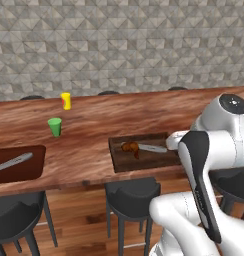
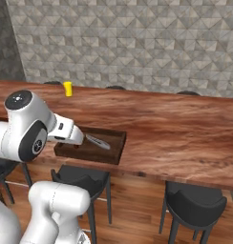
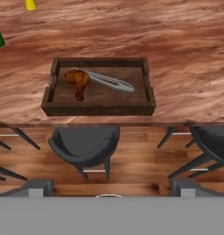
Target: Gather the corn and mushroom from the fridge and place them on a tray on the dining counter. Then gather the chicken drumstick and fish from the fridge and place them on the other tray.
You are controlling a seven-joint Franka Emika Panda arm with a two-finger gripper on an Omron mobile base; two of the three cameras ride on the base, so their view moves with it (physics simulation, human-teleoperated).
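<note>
In the left base view you are looking past the arm point(image 1: 204, 165), whose glossy white shells and dark joints are rising closest to the camera, toward a dark, low-walled wooden tray point(image 1: 119, 162) sitting at the near edge of the grained wooden tabletop point(image 1: 144, 112); the browned chicken drumstick point(image 1: 130, 147) and the slim silvery tongs point(image 1: 153, 148) are lying side by side inside it, which suggests the meat half of the task isn't done yet. A second tray point(image 1: 36, 165) farther left is carrying a pale elongated item, and a green cup point(image 1: 55, 126) and yellow cup point(image 1: 66, 100) are standing behind. In the right base view the arm is reaching over the tray, and the tongs are showing beyond the wrist. In the hand view the round black stool point(image 3: 84, 147) is sitting nearest, the tray above it; the pincer's fingertips are showing, and its jaws are standing fully apart and holding nothing.
</note>
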